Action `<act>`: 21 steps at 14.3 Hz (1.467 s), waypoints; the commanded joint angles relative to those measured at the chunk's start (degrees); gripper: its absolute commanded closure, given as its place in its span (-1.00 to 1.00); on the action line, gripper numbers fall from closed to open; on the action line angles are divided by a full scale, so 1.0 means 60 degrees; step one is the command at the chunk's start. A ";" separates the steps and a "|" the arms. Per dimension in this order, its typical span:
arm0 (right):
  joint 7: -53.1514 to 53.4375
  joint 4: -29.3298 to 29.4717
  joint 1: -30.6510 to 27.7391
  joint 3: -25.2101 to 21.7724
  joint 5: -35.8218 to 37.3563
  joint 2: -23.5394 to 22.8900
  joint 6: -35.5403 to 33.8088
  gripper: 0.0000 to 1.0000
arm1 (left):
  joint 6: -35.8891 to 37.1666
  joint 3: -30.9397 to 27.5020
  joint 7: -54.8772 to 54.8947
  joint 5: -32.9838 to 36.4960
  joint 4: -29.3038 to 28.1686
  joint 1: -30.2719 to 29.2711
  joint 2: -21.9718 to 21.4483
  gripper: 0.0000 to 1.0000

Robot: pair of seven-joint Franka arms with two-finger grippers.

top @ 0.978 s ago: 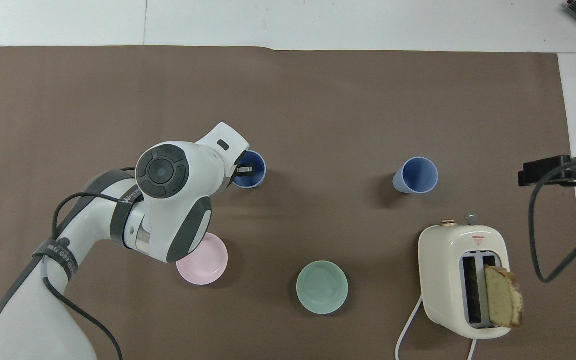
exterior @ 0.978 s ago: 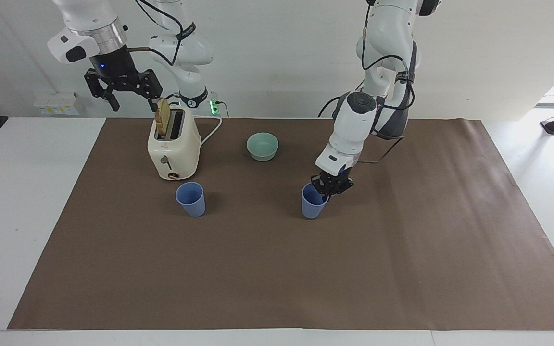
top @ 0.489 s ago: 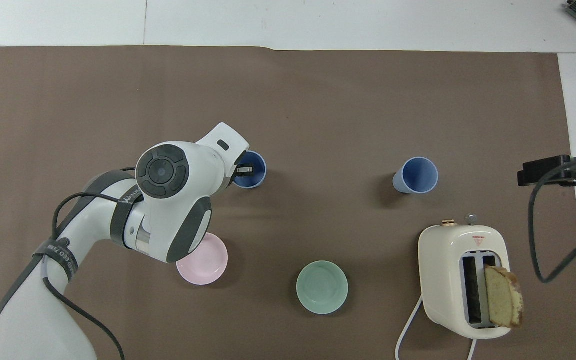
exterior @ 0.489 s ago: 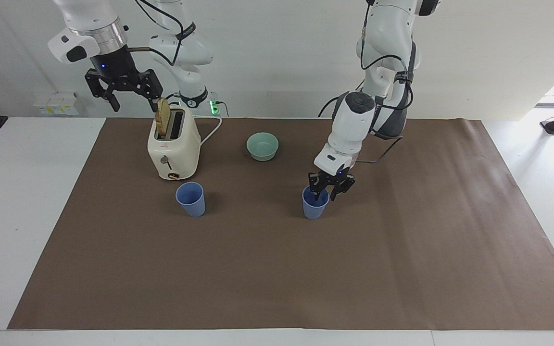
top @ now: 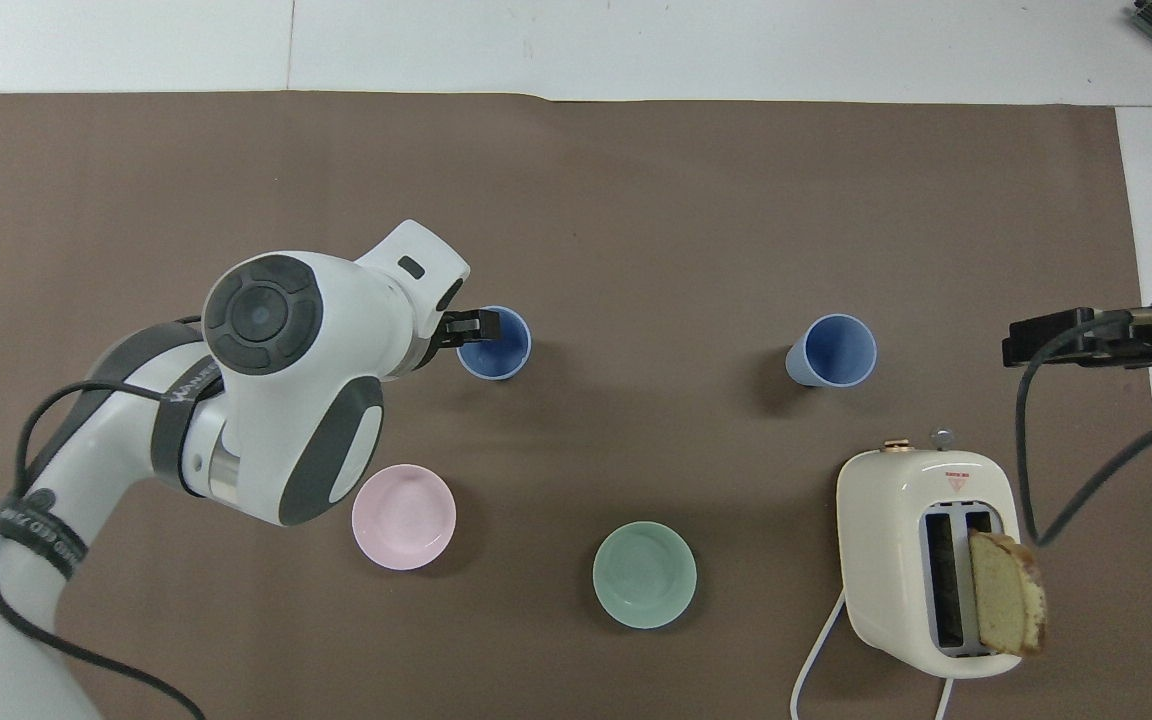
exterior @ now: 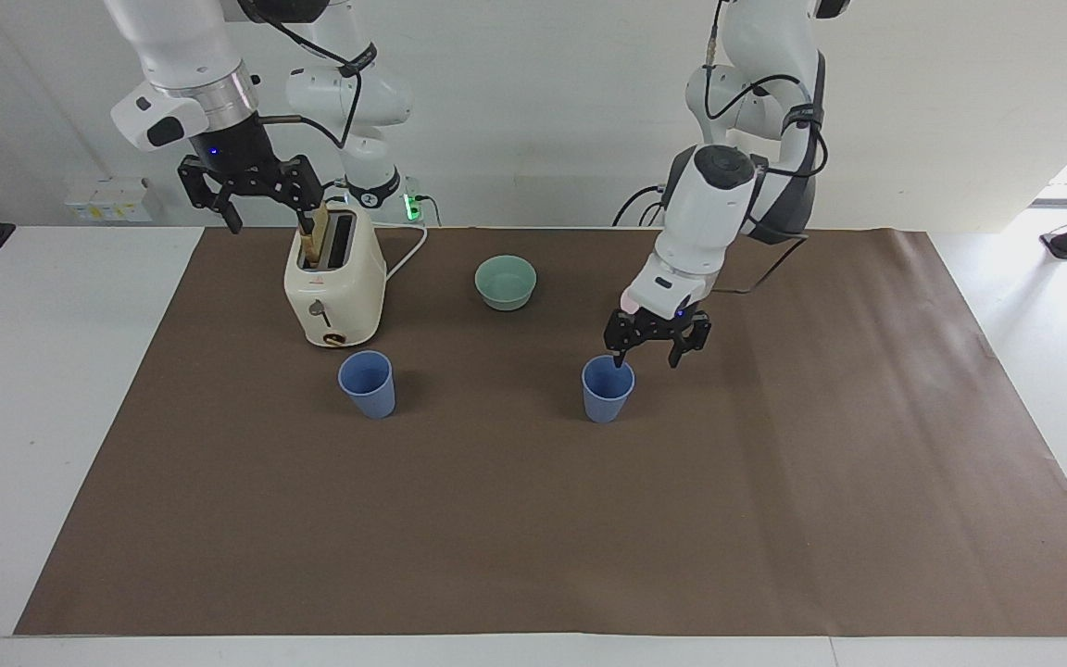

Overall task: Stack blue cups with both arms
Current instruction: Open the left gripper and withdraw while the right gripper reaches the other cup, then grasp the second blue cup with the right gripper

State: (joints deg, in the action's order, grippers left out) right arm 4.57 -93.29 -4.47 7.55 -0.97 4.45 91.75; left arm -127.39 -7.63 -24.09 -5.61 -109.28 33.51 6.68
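Brown mat [exterior: 533,519] bare toward its robot-far edge | left pincer [exterior: 649,359] open, empty, over blue cup [exterior: 607,390] rim | right pincer [exterior: 268,222] open, empty

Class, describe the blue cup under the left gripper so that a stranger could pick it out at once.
Start at the cream toaster at the right arm's end of the brown mat. Two blue cups stand farther from the robots than it. Yours is the one away from the toaster, with the left gripper open over its rim.

bright, even indoor light, soft short shadows beside the cups [exterior: 367,383], both views sharp, daylight glare at one edge
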 commanded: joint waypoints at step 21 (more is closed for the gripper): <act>-0.0014 -0.3538 -0.0002 0.0016 -0.0176 -0.2470 0.4997 -1.00 | 0.5265 0.0012 0.4850 0.0759 0.2993 -0.4017 -0.1069 -1.00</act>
State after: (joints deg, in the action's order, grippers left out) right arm 4.59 -113.56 -4.19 7.46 -0.97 -10.74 120.29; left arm -98.06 -8.19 4.35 -2.48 -93.17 10.18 -0.23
